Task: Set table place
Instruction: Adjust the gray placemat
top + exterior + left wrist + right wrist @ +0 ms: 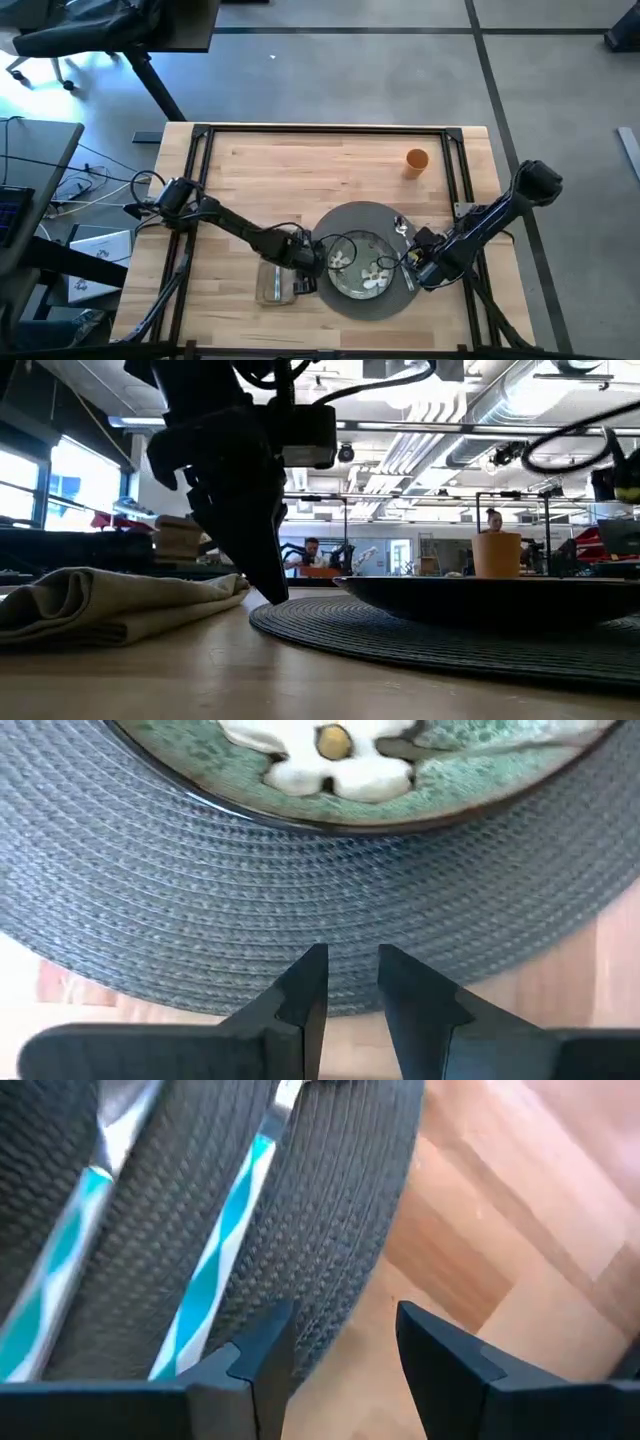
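High view: the mat lies at the table's six o'clock, carrying the plate, with cutlery along its three o'clock edge and the cup off at one o'clock. The left pincer, nearly closed and empty, hovers between napkin and mat. The right pincer gapes over the cutlery, likely straightening it; the napkin probably needs arranging next.

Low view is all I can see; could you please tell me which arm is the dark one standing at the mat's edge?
Observer: That is the left arm. The left gripper sits between the napkin and the plate, fingers slightly apart and empty.
Operator: Thank you. Where is the other one?
Observer: The right gripper is at the opposite edge of the mat, open, beside the cutlery lying on it.
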